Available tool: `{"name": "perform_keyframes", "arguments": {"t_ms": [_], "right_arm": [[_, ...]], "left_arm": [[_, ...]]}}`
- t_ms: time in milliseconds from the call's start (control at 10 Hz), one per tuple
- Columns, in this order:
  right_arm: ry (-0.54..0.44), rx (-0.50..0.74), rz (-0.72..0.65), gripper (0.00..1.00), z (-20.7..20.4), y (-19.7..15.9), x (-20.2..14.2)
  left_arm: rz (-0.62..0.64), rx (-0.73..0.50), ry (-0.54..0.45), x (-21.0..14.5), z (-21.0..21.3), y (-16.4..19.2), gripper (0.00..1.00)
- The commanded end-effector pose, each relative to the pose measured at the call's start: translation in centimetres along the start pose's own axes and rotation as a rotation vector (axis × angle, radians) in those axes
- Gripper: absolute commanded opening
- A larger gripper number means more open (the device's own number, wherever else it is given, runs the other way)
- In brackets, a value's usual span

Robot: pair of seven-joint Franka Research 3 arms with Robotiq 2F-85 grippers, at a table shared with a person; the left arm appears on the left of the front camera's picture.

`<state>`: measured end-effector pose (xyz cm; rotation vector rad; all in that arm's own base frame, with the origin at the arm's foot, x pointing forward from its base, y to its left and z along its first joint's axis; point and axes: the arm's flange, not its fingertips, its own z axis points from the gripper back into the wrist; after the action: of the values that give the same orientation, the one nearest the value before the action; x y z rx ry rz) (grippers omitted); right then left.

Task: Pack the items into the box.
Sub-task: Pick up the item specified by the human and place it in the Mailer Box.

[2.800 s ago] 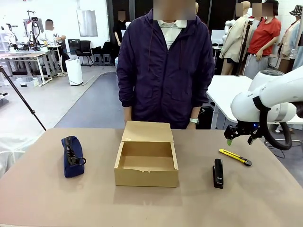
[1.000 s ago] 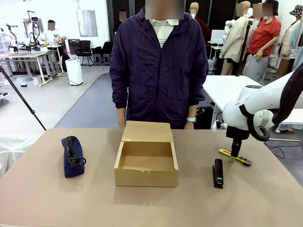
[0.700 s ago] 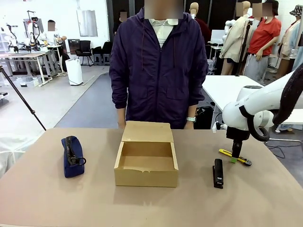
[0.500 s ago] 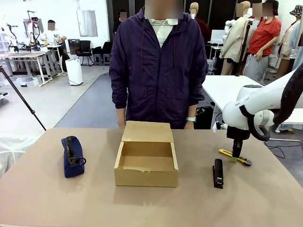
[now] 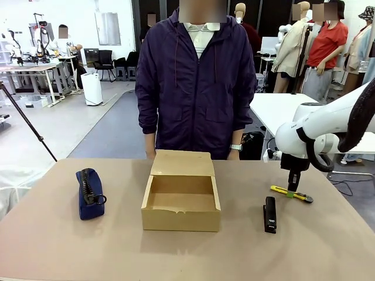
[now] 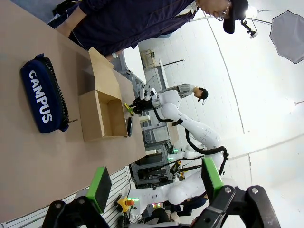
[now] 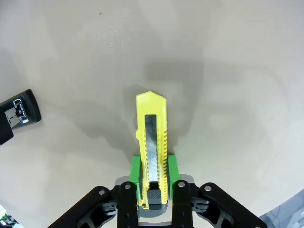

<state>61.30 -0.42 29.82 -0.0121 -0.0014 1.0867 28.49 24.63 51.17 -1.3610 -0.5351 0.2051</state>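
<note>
- The right gripper (image 5: 291, 188) is down by the tabletop (image 5: 117, 246), on the right side.
- It is squeezed tight on the slim yellow pen-like tool with a dark strip (image 5: 302, 197). Its green pads (image 7: 172, 167) press on both sides of the tool, near its middle.
- The rest of the tool sticks out past the gripper. I cannot tell if the tool is touching the tabletop or is just above it.
- A small black stapler (image 5: 269, 214) lies near the tool, a bit closer to the robot. They do not touch.
- The tan cardboard box (image 5: 181, 221) sits in the middle of the tabletop. Its flap lid (image 5: 182, 163) is open and leans back toward the person (image 5: 196, 88).
- The navy blue soft zippered pouch (image 5: 89, 193) lies on the left side, well apart from the box. It has the word CAMPUS in white on it.
- The left gripper (image 6: 154, 183) is up in the air with its two fingers wide apart. It holds nothing.
- The person in a dark purple jacket stands at the far side, behind the box.
</note>
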Motion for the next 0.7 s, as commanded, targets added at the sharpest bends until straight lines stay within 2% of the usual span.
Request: {"name": "perform_keyframes", "arguments": {"t_ms": [0, 400, 500, 600], "right_arm": [[0.032, 0.010, -0.010, 0.00, -0.6, 0.0, 0.3], [0.014, -0.004, -0.018, 0.00, 0.4, 0.5, 0.2], [0.003, -0.042, -0.053, 0.00, 2.6, 1.1, -0.5], [-0.032, -0.072, -0.083, 0.00, 6.7, 2.3, -2.1]], "left_arm": [[-0.008, -0.024, -0.008, 0.1, 0.1, -0.3, 1.00], [-0.008, -0.024, -0.008, 0.1, 0.1, -0.3, 1.00], [-0.008, -0.024, -0.008, 0.1, 0.1, -0.3, 1.00], [-0.008, -0.024, -0.008, 0.1, 0.1, -0.3, 1.00]]}}
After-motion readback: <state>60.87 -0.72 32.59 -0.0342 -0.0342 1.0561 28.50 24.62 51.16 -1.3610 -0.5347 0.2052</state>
